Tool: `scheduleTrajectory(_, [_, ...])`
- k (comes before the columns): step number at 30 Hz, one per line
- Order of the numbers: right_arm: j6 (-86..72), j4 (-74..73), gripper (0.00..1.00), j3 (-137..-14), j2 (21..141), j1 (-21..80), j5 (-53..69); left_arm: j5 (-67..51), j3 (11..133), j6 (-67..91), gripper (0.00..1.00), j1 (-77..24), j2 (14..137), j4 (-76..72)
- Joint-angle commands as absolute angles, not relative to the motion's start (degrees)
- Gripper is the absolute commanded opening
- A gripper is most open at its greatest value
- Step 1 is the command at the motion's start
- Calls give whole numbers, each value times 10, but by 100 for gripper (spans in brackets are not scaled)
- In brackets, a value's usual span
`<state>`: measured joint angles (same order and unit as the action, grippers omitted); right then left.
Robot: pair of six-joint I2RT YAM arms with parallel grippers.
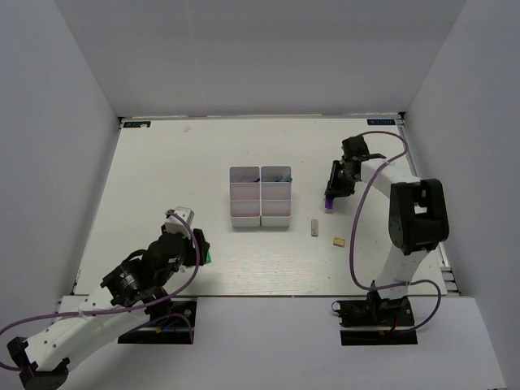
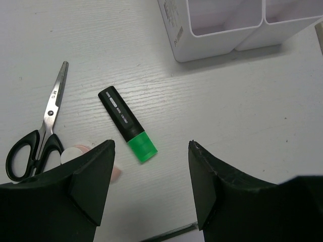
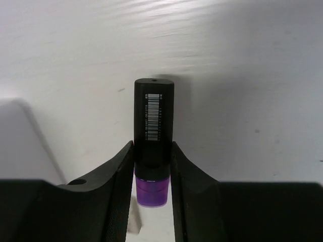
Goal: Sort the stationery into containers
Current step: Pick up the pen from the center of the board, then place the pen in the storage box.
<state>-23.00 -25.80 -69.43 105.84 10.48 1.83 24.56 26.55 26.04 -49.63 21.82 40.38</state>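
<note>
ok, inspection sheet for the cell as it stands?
Surface: white table, no spill seen.
Job's things: bins mid-table, dark and blue bits in the two far ones; green marker lying flat; purple marker held; grey stick and tan block loose to the right of the bins; pink piece half hidden by a finger.
Clutter: scissors, closed, beside the green marker.
Grippers: left pincer open above the green marker; right pincer shut on the purple marker.
Cables: purple cables looped along both arms; the right one passes near the tan block in the top view.
Surroundings: white walls on three sides, nothing else seen.
</note>
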Motion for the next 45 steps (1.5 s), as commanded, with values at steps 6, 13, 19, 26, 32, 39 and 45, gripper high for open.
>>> scheduleTrajectory(6, [-77, -142, 0, -687, 892, 150, 187, 258, 267, 271, 70, -496, 252, 403])
scheduleTrajectory(13, [114, -22, 0, -604, 808, 208, 377, 260, 271, 271, 70, -497, 273, 405])
scheduleTrajectory(19, [254, -50, 0, -628, 823, 245, 512, 267, 271, 274, 70, -497, 284, 408])
scheduleTrajectory(26, [327, 42, 0, -606, 857, 272, 558, 267, 269, 283, 70, -497, 304, 407])
scheduleTrajectory(32, [344, 116, 0, -594, 906, 279, 555, 265, 268, 283, 70, -496, 307, 407])
scheduleTrajectory(39, [373, 131, 0, -604, 962, 277, 502, 269, 265, 285, 70, -497, 302, 405])
scheduleTrajectory(45, [387, 109, 27, -605, 966, 276, 482, 277, 265, 288, 70, -497, 308, 408])
